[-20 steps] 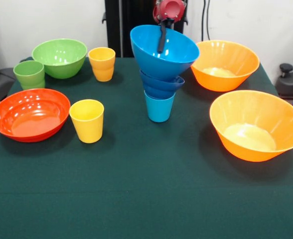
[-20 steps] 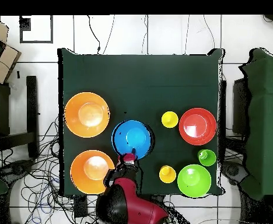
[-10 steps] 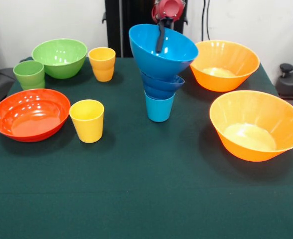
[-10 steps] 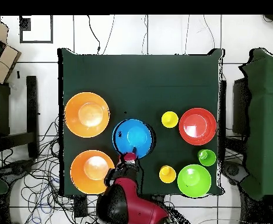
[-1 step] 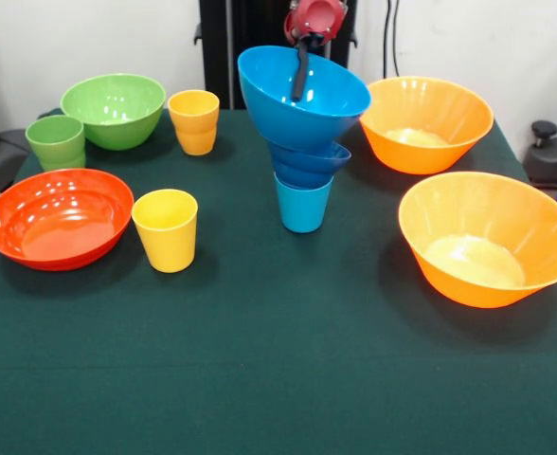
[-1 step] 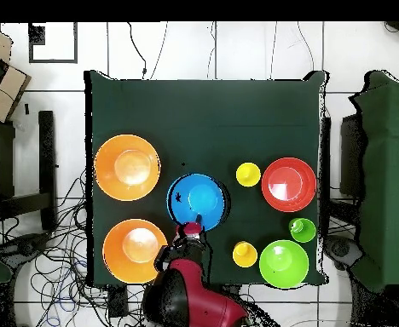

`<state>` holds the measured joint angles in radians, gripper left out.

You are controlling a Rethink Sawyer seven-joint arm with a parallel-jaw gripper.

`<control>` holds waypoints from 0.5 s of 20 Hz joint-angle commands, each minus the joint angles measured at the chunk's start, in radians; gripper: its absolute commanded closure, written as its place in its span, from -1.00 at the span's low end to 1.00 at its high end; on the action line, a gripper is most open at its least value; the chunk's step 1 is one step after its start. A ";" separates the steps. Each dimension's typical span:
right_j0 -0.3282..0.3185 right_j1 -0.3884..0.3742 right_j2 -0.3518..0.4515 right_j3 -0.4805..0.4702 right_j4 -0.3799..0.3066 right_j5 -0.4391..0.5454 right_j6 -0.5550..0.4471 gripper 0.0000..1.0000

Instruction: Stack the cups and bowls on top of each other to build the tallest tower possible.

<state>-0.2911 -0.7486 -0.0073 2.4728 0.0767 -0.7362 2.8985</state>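
Key relation: we found the claw (image 5: 300,81) at the far rim of the medium light blue bowl (image 5: 302,100), one dark finger hanging down inside the wall; the bowl lay directly under it, tipped so its mouth faced the near edge of the table.
Claw state: we judged it pinched onto that rim, holding the bowl; the outer finger was hidden behind the wall.
Tower: light blue cup (image 5: 302,204) upright as base, small dark blue bowl (image 5: 307,163) nested on it, the tilted bowl on top; it stood at mid-table, toward the far edge.
Coming move, our judgement: the bowl needed levelling over the cup's upright axis before release; tilted as it was, it could slide off.
Orange bowls: two large ones, one (image 5: 426,123) at the far right corner, one (image 5: 487,237) by the right edge; wide, deep, glossy.
Red-orange bowl (image 5: 59,216): wide, shallow, by the left edge, not on the tower.
Green bowl (image 5: 114,110): far left corner, round and deep.
Green cup (image 5: 57,142): just beside the green bowl.
Yellow cups: one (image 5: 194,121) near the far edge, one (image 5: 166,228) just beside the red-orange bowl; tapered, smooth plastic.
Table (image 5: 278,379): dark green cloth, matt.
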 commanded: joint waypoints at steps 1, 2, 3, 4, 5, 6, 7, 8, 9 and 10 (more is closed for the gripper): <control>0.005 0.032 0.039 -0.041 0.011 -0.035 0.205 1.00; 0.005 0.034 0.039 -0.041 0.011 -0.035 0.205 1.00; 0.007 0.032 0.038 -0.040 0.013 -0.035 0.205 1.00; 0.006 0.031 0.038 -0.039 0.013 -0.035 0.205 1.00; 0.008 0.029 0.038 -0.038 0.014 -0.035 0.206 1.00; 0.008 0.028 0.038 -0.038 0.014 -0.034 0.206 1.00; 0.010 0.024 0.037 -0.036 0.017 -0.032 0.205 1.00; 0.011 0.022 0.035 -0.035 0.017 -0.031 0.203 1.00; 0.014 0.021 0.034 -0.033 0.019 -0.032 0.203 1.00; 0.015 0.016 0.034 -0.030 0.020 -0.030 0.203 1.00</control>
<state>-0.2911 -0.7429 -0.0075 2.4727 0.0768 -0.7362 2.8985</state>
